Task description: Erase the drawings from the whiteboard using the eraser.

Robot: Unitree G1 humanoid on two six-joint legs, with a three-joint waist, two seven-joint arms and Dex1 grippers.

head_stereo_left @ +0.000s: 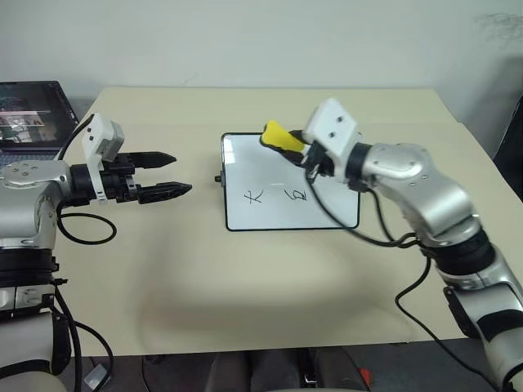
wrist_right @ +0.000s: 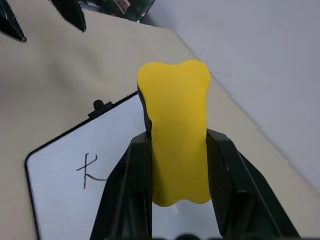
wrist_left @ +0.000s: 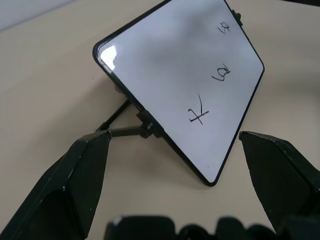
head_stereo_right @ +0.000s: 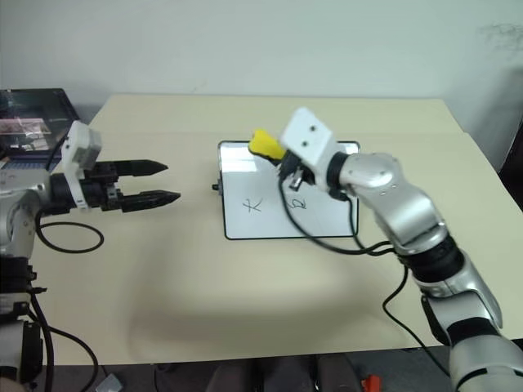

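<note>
**Eraser gripped above the board's far edge**

My right gripper (wrist_right: 177, 165) is clamped on the eraser (head_stereo_left: 282, 137), both black fingers pressed against its yellow sides. I see it held over the far part of the whiteboard (head_stereo_left: 245, 163), which stands propped at a tilt on the table (head_stereo_left: 204, 286). The drawings (head_stereo_left: 254, 197) sit toward the board's near edge, unerased. My left gripper (head_stereo_left: 167, 174) hangs with fingers spread, empty, beside the board. A laptop (head_stereo_left: 33, 114) sits at the far left.
</note>
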